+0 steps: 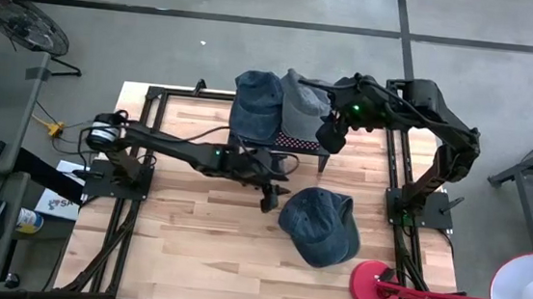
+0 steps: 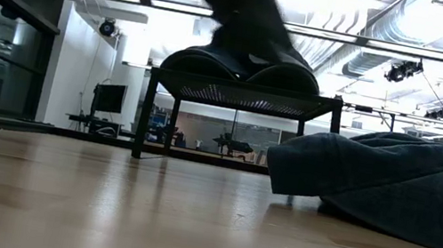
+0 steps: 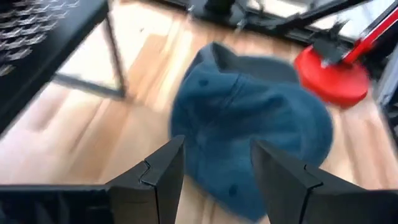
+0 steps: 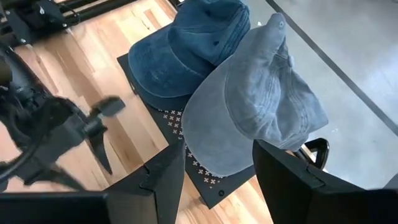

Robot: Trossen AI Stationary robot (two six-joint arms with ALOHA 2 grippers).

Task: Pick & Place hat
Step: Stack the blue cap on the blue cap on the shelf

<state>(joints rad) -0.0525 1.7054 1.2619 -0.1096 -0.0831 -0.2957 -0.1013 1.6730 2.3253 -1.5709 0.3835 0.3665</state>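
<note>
1. The left claw (image 1: 270,200) hangs over the desk (image 1: 190,249) with its fingers apart, holding nothing, just beside the hat (image 1: 320,228).
2. The hat lies flat on the desk, near the red stand (image 1: 376,285).
3. It looks soft, light and floppy, so I think pinching the brim or a fold of the cloth would work best.
4. The right claw (image 1: 331,136) hangs open and empty over the rack (image 1: 296,144), where two more hats (image 1: 278,100) sit.

Three hats (image 1: 320,228) (two on rack (image 1: 301,145)), one red base (image 1: 372,284).
</note>
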